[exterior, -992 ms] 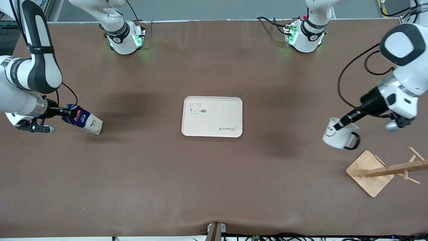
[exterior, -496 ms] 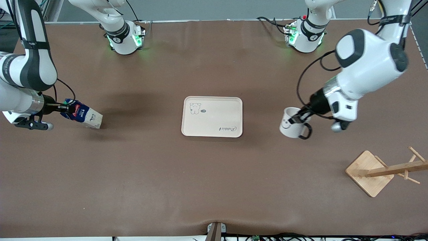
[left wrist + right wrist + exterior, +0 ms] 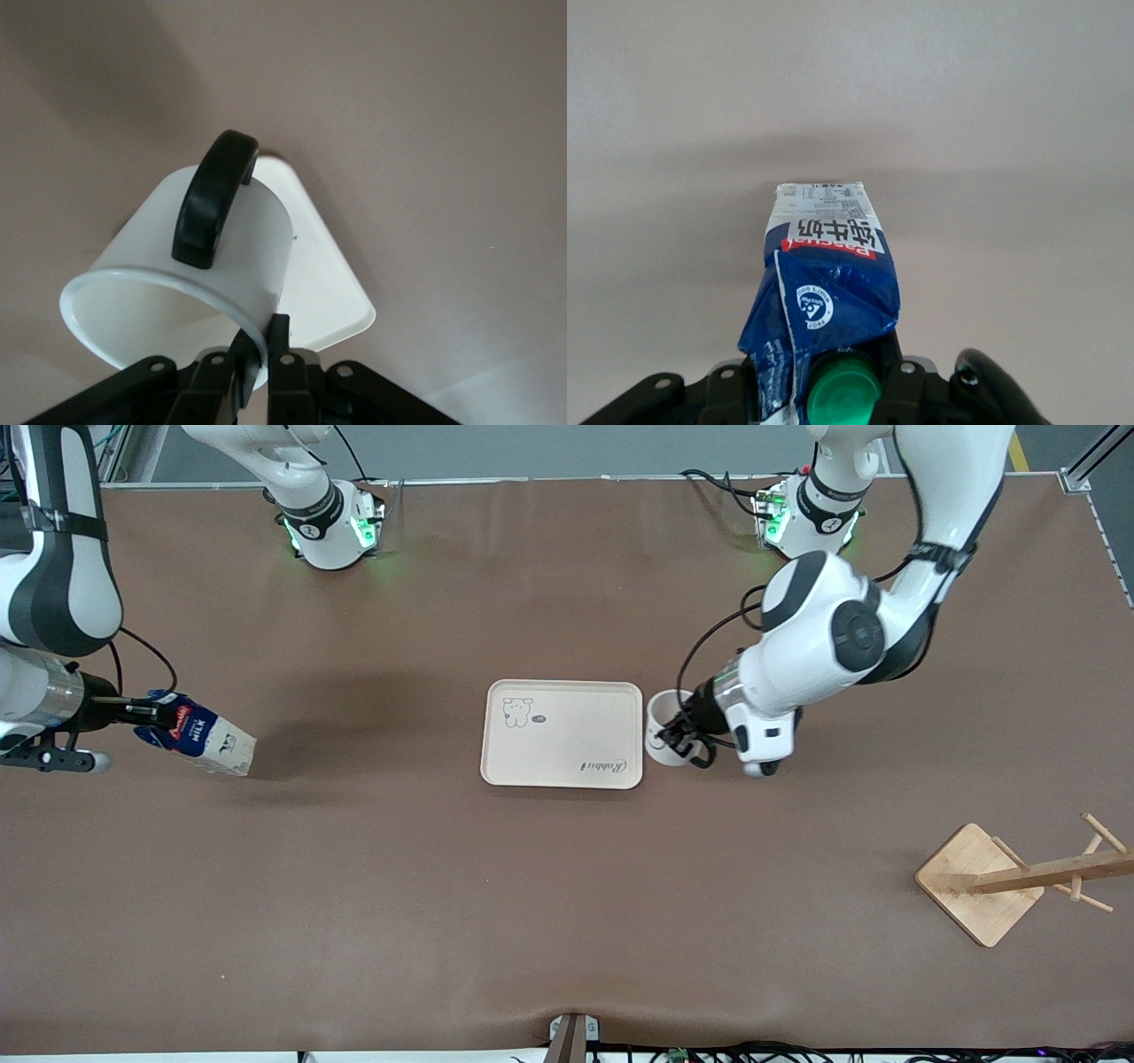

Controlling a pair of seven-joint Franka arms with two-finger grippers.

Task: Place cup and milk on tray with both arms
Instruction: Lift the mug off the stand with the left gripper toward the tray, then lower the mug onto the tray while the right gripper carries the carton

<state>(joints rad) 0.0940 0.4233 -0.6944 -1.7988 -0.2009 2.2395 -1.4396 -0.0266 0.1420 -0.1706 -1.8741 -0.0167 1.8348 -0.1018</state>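
The cream tray (image 3: 562, 733) lies flat in the middle of the table. My left gripper (image 3: 680, 737) is shut on the rim of the white cup (image 3: 661, 726), which hangs tilted just over the tray's edge toward the left arm's end. In the left wrist view the fingers (image 3: 282, 341) pinch the cup (image 3: 213, 257) wall, its black handle faces up, and a tray (image 3: 332, 283) corner shows below it. My right gripper (image 3: 146, 710) is shut on the top of the blue-and-white milk (image 3: 199, 737), held tilted over the right arm's end of the table. The milk (image 3: 828, 266) fills the right gripper (image 3: 833, 390), green cap between the jaws.
A wooden mug rack (image 3: 1001, 877) with a square base stands near the front camera at the left arm's end. Both arm bases (image 3: 328, 522) sit along the table's edge farthest from the front camera.
My left arm has carried the cup from beside the wooden rack across to the tray's edge. The right arm has shifted the milk slightly toward its own end of the table.
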